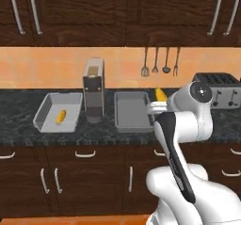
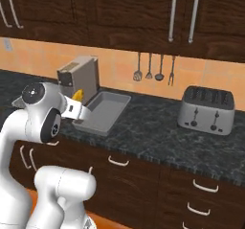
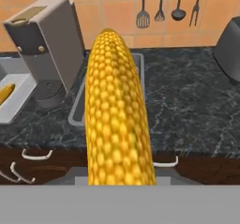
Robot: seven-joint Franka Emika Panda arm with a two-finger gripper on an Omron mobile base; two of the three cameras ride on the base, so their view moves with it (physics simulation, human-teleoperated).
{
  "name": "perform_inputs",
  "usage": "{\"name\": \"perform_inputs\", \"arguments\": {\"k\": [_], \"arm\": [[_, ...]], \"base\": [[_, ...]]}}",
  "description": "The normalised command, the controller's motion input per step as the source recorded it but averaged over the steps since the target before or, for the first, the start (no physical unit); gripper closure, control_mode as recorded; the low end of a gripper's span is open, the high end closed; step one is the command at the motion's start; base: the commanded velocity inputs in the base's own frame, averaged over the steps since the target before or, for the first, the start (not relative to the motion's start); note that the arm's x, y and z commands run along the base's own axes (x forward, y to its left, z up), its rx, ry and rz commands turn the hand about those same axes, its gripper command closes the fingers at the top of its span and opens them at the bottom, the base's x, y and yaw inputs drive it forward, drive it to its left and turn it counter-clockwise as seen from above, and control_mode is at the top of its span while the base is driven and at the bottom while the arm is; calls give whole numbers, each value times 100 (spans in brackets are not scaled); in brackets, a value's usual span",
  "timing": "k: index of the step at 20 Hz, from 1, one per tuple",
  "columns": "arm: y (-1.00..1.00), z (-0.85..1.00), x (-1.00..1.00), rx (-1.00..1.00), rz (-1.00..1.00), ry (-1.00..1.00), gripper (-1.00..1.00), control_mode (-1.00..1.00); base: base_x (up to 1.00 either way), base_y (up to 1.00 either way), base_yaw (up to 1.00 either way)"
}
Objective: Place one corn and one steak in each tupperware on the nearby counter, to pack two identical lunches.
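Two-finger gripper (image 3: 121, 183) closed on a short yellow-orange corn cob (image 3: 117, 110), the cob standing up out of the hand and raised above the dark speckled stone counter (image 1: 99, 127), near its front edge. Seen from the left base camera, only the cob's yellow tip (image 1: 160, 94) peeking out behind the white arm, just right of the nearer shallow grey translucent tupperware (image 1: 132, 110), which holds nothing visible. Seen from the right base camera, the same tip (image 2: 78, 96) sticking up between the arm's wrist and the tall grey coffee machine (image 2: 77, 77), with that empty container (image 2: 103, 110) just right of it. Farther left along the counter, a second grey tupperware (image 1: 57, 111) with another yellow cob (image 1: 60, 116) lying inside it, the coffee machine standing between the two containers. Silver four-slot toaster (image 2: 206, 109) well off to the right on the counter. Four dark kitchen utensils (image 1: 160, 62) hanging on the orange tiled wall behind. Dark brown wood drawers with curved silver handles (image 2: 118, 161) below the worktop. No dark-red steak strips identifiable.
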Motion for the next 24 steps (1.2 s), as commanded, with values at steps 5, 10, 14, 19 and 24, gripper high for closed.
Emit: {"name": "perform_inputs", "arguments": {"k": [5,10,14,19,24], "arm": [[0,0,0,0,0,0,100,100],[0,0,0,0,0,0,100,100],[0,0,0,0,0,0,100,100],[28,-79,21,3,1,29,100,-100],[8,-89,48,4,2,22,100,-100]], "base": [[73,9,-5],[13,29,-15],[68,11,0],[11,7,0],[0,0,0]]}}
